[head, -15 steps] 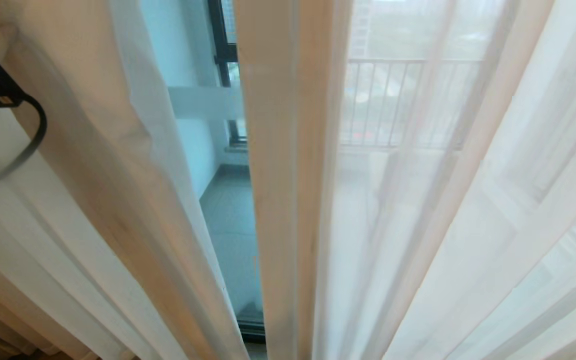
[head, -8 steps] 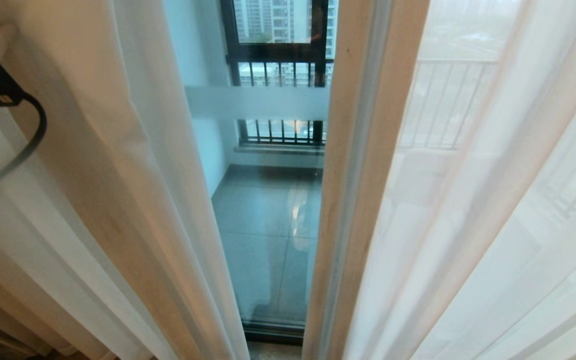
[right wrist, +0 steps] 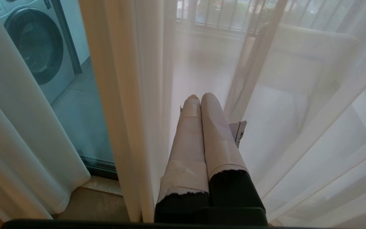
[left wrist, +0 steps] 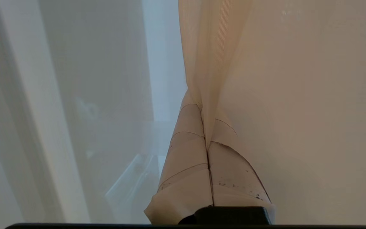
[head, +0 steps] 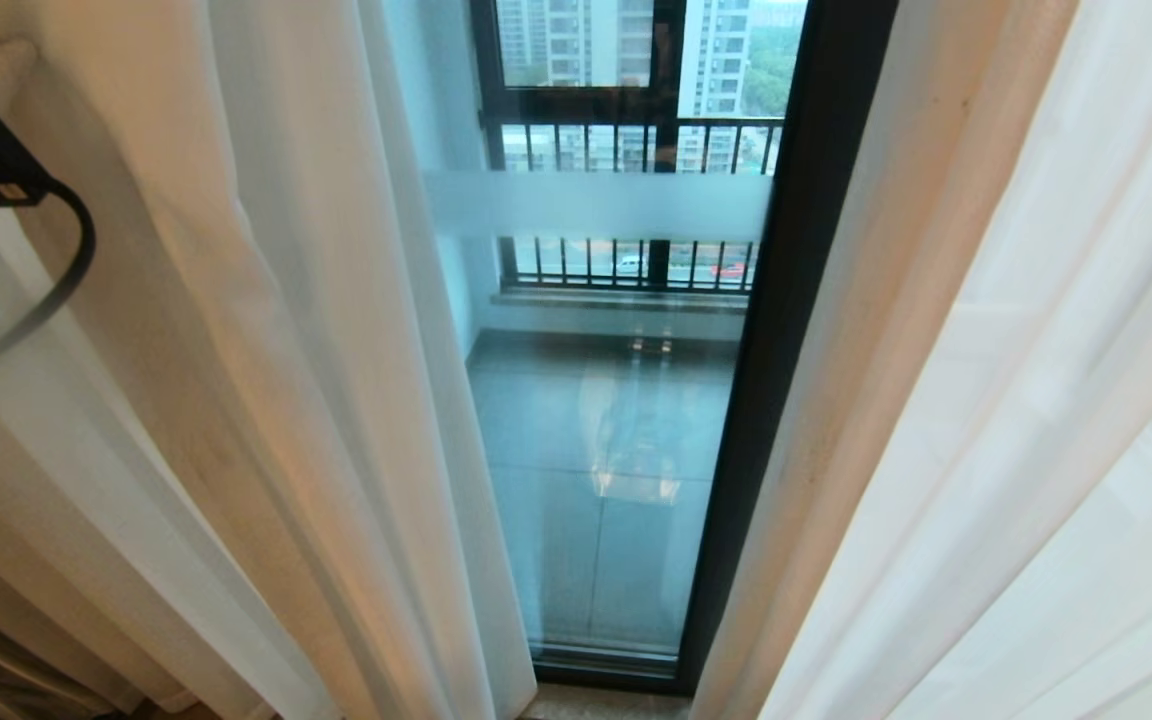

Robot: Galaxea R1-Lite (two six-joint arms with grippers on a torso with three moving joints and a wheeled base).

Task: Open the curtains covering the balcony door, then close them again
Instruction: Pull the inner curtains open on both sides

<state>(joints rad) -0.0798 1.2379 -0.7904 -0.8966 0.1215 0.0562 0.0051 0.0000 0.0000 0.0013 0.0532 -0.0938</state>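
The curtains [head: 266, 330] are sheer white fabric, thin enough to let light and blurred shapes through, and they hang in long soft vertical folds that take on a warm beige tint where the layers bunch. In the head view they are parted into two panels, one on the left and one on the right [head: 1016, 400], with a tall gap between them. In that gap stands the balcony door [head: 616, 420], smooth glass in a dark, straight metal frame whose upright runs along the edge of the right panel; a pale frosted band [head: 596, 205] crosses the glass horizontally. Through the glass a black-barred railing [head: 636, 145] and grey floor tiles [head: 596, 560] show, glossy with reflections. The left gripper [left wrist: 207, 127] has its tape-wrapped fingers [left wrist: 186, 165] pressed together with a gathered fold of the curtain pinched between them, the cloth rising out of the tips in a narrow pleat. In the head view only a black part of the left arm with a looped cable [head: 56, 270] shows at the left edge, against the fabric. The right gripper [right wrist: 200, 98] points toward the right panel with its rounded, tape-wrapped fingers [right wrist: 214, 136] closed side by side and nothing between them. In the right wrist view a washing machine [right wrist: 33, 44] shows beyond the glass.
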